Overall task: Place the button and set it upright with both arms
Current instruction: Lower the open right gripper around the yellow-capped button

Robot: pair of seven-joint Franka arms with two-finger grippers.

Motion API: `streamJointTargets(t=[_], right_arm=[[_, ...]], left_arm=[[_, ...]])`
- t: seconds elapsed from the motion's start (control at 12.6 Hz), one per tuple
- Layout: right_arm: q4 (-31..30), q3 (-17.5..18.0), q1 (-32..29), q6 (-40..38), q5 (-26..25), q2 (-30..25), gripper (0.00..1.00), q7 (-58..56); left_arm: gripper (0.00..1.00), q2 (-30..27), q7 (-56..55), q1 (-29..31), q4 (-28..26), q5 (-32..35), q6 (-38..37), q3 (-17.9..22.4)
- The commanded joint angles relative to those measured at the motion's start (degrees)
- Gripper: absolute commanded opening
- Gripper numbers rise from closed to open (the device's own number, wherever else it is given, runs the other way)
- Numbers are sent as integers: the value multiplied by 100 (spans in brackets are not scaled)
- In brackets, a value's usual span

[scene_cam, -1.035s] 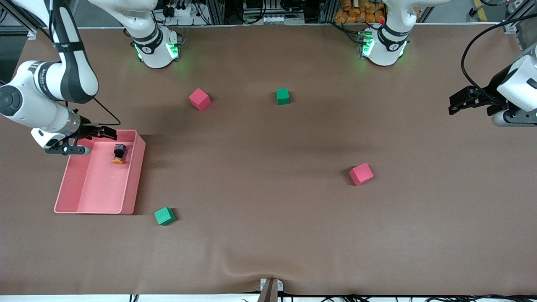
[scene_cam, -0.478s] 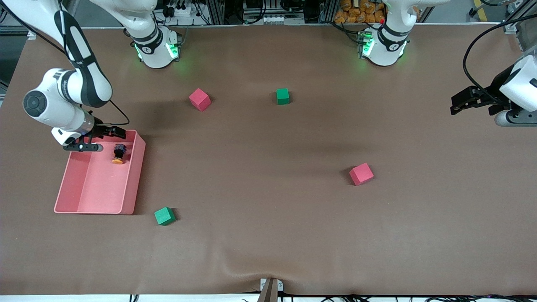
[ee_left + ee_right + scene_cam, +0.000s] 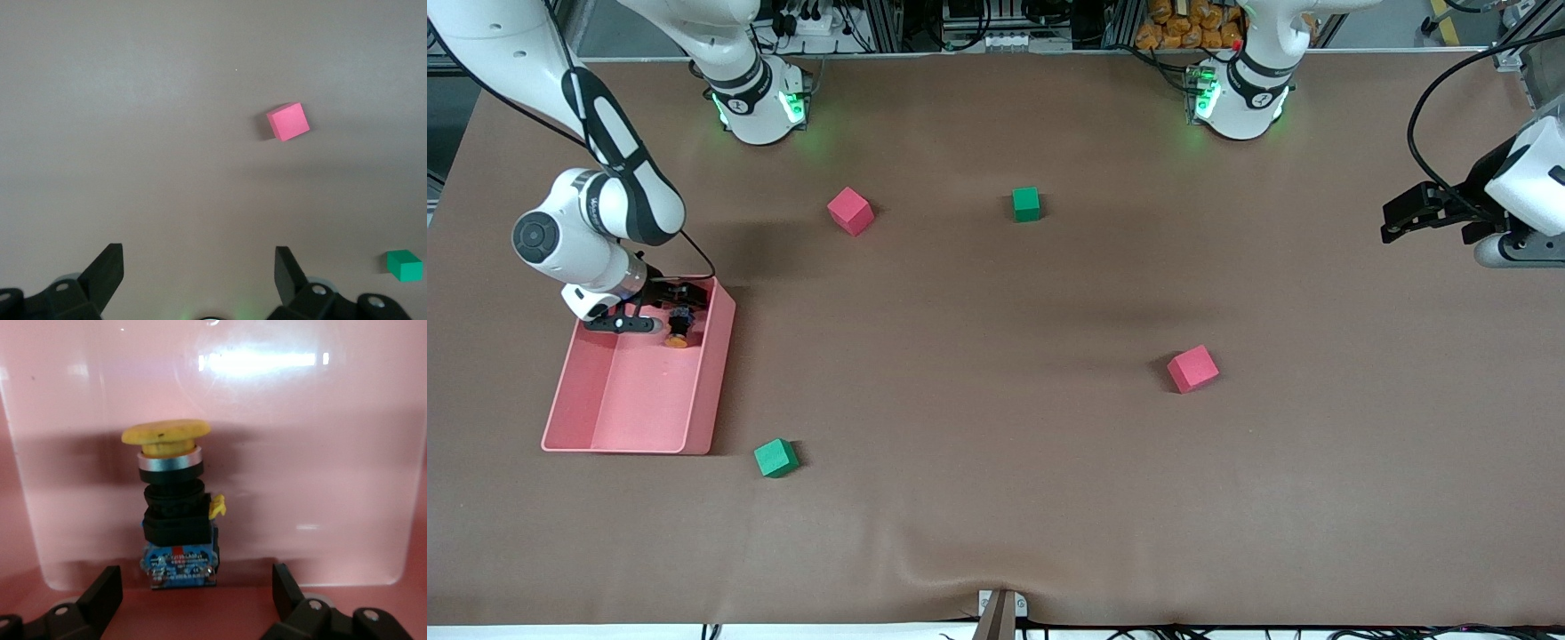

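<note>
The small push-button with orange cap and black body (image 3: pixel 175 513) is seen lying on its side in the shallow pink plastic tray (image 3: pixel 636 418), and the right gripper (image 3: pixel 669 296), jaws spread wide, is lined up over it (presumably for a pickup), while the left gripper (image 3: pixel 199 268), equally wide and empty, is kept waiting over bare table.

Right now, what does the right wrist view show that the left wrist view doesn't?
Only the right wrist view shows the button, lying on its side on the floor of the pink tray, ahead of the open right gripper. Only the left wrist view shows a pink cube and a green cube on the brown table, under the open left gripper. Both share black fingertips spread wide, holding nothing.
</note>
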Motion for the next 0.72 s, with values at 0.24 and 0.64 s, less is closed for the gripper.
streamJointTargets(t=[0.24, 0.64], right_arm=[[5, 59, -35, 330, 9, 181, 100, -208], [57, 59, 9, 330, 0, 269, 100, -208]], left_arm=[[100, -62, -60, 24, 36, 52, -90, -40], [100, -54, -25, 24, 36, 61, -99, 4]])
